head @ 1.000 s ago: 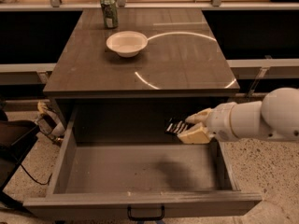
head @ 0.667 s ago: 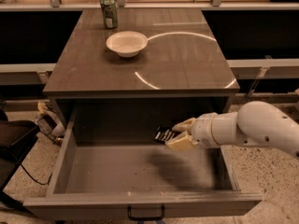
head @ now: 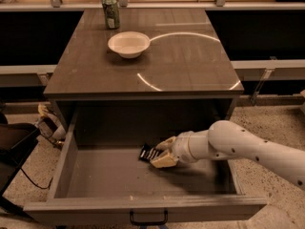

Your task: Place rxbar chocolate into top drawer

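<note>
The top drawer (head: 95, 180) stands pulled open under the cabinet top, with a black handle (head: 148, 219) on its front. My gripper (head: 161, 153) reaches in from the right and sits low over the middle of the drawer floor, toward its back. It is shut on the rxbar chocolate (head: 148, 153), a small dark wrapper with light print that sticks out to the left of the tan fingers (head: 164, 159). The bar is close to the drawer floor; I cannot tell if it touches it.
On the cabinet top (head: 181, 61) stand a white bowl (head: 128, 44) and a green can (head: 111, 12) at the back left. A dark chair (head: 14, 151) and cables are on the floor to the left of the drawer.
My gripper has moved left and down into the drawer with the bar, from near the right wall to the middle.
</note>
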